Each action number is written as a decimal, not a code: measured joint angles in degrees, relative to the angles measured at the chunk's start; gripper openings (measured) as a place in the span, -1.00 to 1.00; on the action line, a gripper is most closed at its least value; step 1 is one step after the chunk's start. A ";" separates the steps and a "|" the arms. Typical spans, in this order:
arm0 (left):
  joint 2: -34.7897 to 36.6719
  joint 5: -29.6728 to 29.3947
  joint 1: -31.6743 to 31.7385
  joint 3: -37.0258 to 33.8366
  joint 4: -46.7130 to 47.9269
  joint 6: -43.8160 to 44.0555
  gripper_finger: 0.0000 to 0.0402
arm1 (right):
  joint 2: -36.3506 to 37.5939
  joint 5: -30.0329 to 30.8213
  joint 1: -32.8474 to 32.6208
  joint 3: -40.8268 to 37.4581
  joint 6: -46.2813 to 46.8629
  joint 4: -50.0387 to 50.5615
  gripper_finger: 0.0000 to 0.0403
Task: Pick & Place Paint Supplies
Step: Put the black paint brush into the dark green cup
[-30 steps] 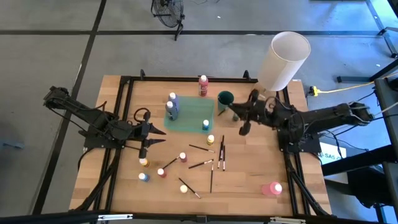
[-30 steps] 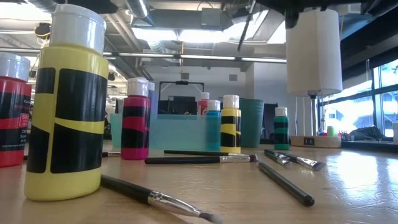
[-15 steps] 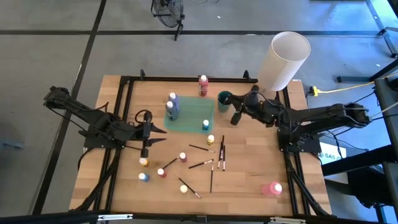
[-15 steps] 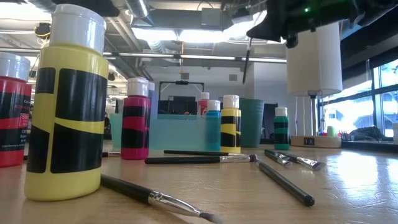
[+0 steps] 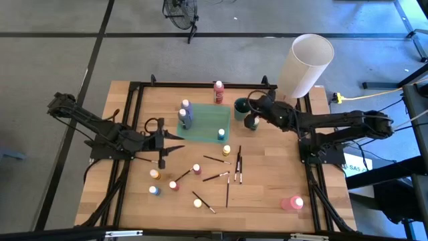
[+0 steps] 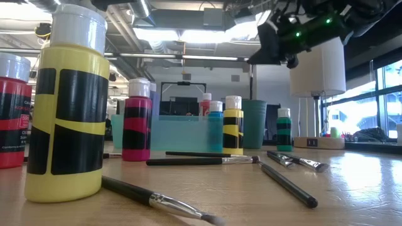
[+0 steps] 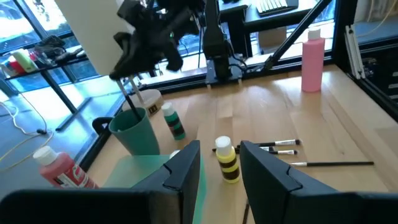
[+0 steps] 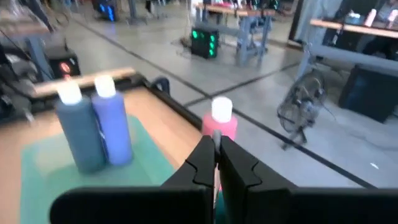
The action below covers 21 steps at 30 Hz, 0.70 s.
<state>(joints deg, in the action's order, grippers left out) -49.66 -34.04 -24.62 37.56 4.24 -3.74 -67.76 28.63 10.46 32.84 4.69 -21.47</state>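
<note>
A wooden table stands on grey concrete floor.

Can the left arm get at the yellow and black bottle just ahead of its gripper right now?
Probably yes. The left gripper stands open and empty, and the yellow-and-black bottle stands upright straight ahead of it, with bare wood between and the brushes lying beyond.

Partly legible text ("SAS") on the white sign at the right; tiny unreadable print on the red bottle label.

Robotics lab: concrete floor, exposed ceiling ducts, workbenches
</note>
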 joint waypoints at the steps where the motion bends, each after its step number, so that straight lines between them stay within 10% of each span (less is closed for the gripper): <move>1: -0.09 0.00 -0.02 0.00 0.19 -0.04 -0.45 | -0.52 0.68 0.24 0.00 0.00 0.06 -0.97; 11: -0.23 0.00 -0.02 0.00 0.20 -2.00 -0.47 | -4.39 -0.15 3.49 0.04 4.28 1.18 -0.94; 21: -0.25 -1.78 0.05 0.00 0.01 -3.47 -0.46 | -4.93 -3.12 3.93 0.07 3.67 0.09 -0.47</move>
<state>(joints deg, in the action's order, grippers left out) -49.91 -35.82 -24.58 37.56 4.25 -7.21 -72.69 25.51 14.39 32.91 8.35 -21.39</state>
